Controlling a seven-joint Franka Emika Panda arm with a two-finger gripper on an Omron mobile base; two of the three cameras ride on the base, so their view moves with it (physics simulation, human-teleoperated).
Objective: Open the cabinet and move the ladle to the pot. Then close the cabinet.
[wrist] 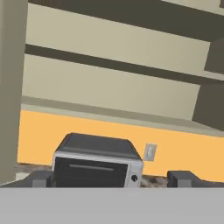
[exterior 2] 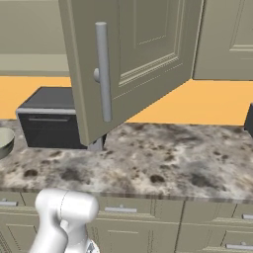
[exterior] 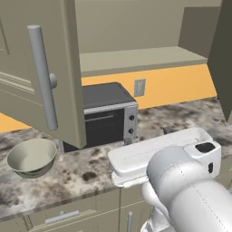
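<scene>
Okay, cabinet (exterior: 136,50) is swung open; its left door (exterior: 41,68) with the long silver bar handle (exterior: 43,77) hangs out over the table (exterior: 90,172), and the right door's edge sits at the far right of the left base view. Lower shelf (wrist: 109,111) looks bare from the hand view, upper shelves too; can't spot a ladle or a pot anywhere. Pincer (wrist: 111,179) has its two dark tips well apart, nothing between them, pointing at the toaster oven (exterior: 106,115) and the open cabinet above it. A pale bowl (exterior: 31,156) sits on the table at the left, under the open door.

Judging by this, the opening step is done and the ladle fetch comes next. Risks: the arm sits close below the left door, so a rise or sideways swing could knock it shut or catch the handle. The ladle is unseen, so a blind reach could hit a shelf edge. The toaster oven stands right under the shelf, so a low approach could bump it.
</scene>
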